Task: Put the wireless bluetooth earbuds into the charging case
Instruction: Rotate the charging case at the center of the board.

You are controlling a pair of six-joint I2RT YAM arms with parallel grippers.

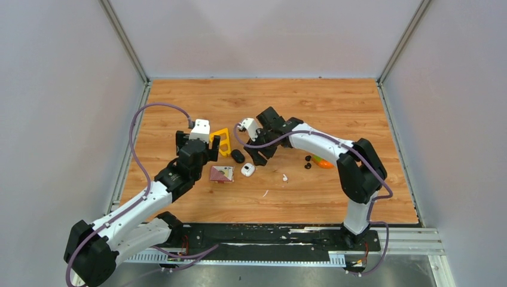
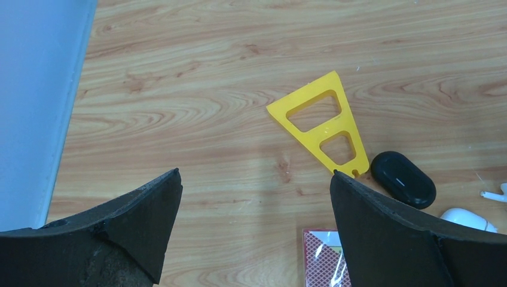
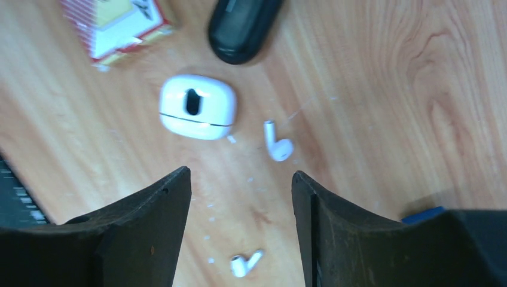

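**Tally of what I see on the table**

I count two earbuds (image 3: 278,145) (image 3: 244,264), both white and stemmed, and one charging case (image 3: 197,107). I see one black oval pebble (image 3: 242,27), one yellow triangular plate (image 2: 323,122) with two cut-outs, and one red patterned box (image 3: 116,24). I also make out one orange piece (image 1: 323,162), two small black bits (image 1: 308,158) too tiny to identify, and one thin white sliver (image 1: 265,193).

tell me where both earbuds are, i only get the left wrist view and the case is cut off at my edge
Observer: Both lie loose on the table: one earbud right beside the charging case, the other earbud farther from it.
Operator: is the right arm on them yet
Observer: The right gripper hovers above them, jaws apart, holding nothing.
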